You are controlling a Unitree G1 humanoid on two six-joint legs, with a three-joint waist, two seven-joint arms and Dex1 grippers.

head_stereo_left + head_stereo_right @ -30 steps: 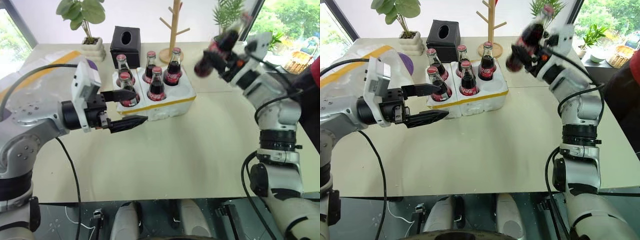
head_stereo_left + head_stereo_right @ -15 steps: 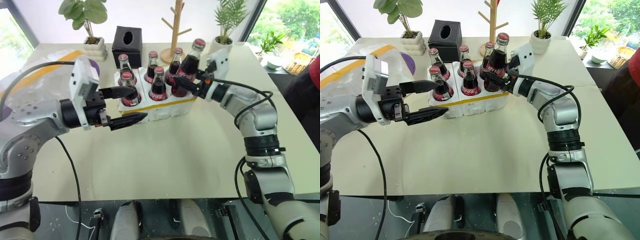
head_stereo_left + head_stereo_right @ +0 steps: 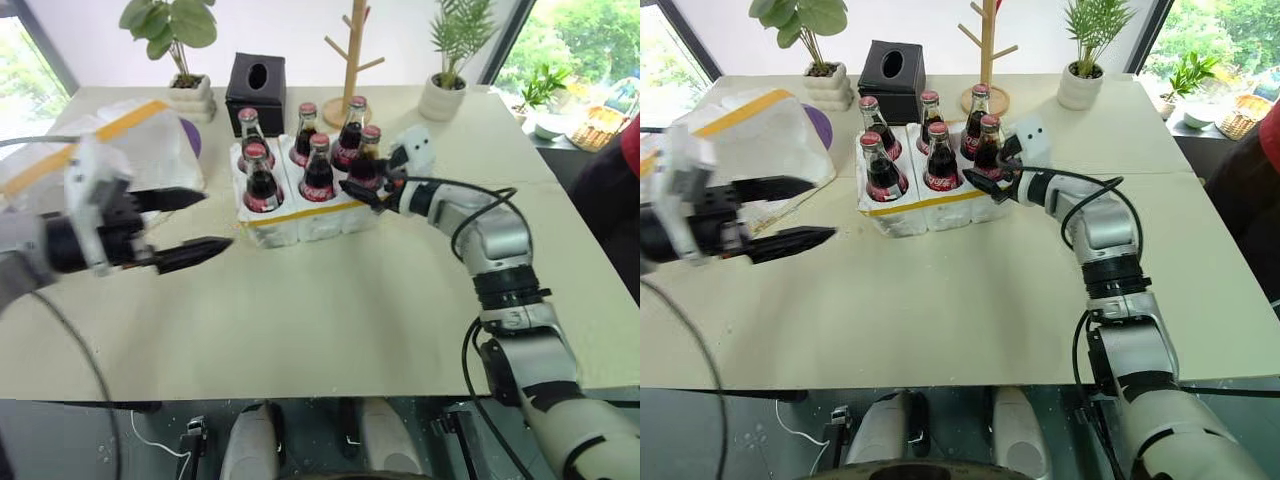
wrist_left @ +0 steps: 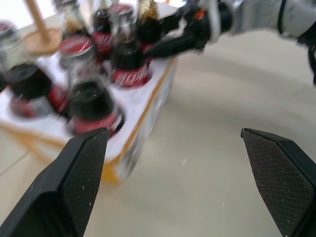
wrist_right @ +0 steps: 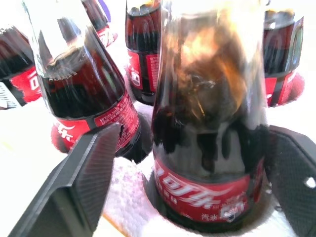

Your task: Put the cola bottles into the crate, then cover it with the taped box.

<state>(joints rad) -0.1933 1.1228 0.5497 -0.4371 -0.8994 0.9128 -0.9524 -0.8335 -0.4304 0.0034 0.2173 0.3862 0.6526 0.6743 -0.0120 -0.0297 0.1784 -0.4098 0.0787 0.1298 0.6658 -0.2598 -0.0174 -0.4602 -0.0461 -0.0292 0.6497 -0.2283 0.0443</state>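
Pale beige tabletop point(image 3: 330, 300), seam line running across it on right side. Black tissue box point(image 3: 251, 92) at far edge as landmark. Left of tissue box: leafy plant in white pot point(image 3: 183, 60). Right of tissue box: bare wooden branch stand point(image 3: 349, 60) on round base; further right, spiky green plant in white pot point(image 3: 447, 60). Behind tissue box: bright white wall. Windows at both far corners, daylight, green foliage point(image 3: 590, 50) outside on right. Dark floor below tabletop's near edge.
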